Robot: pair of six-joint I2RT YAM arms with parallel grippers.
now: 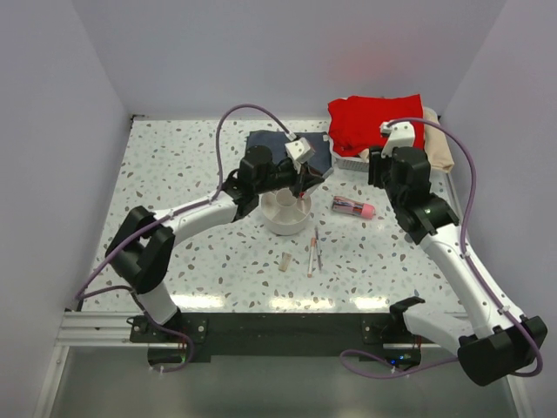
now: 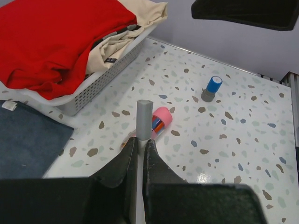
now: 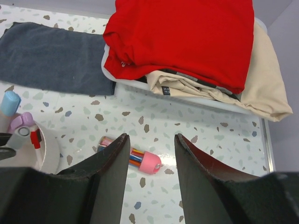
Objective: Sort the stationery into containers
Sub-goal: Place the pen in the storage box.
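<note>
Holding a slim grey marker [image 2: 144,114] pinched between its fingers, the left tool [image 2: 141,142] hangs over the round off-white divided bowl [image 1: 280,228]. The step in hand looks like dropping that marker into a compartment, which calls for lowering it into a free slot and then letting go. The right tool [image 3: 152,137] is spread above the pink-capped bundle of coloured pens [image 3: 135,157] lying on the speckled counter [image 1: 174,174]. Two slim white pens [image 1: 312,251] and a small beige block [image 1: 286,260] lie near the bowl, unsorted.
</note>
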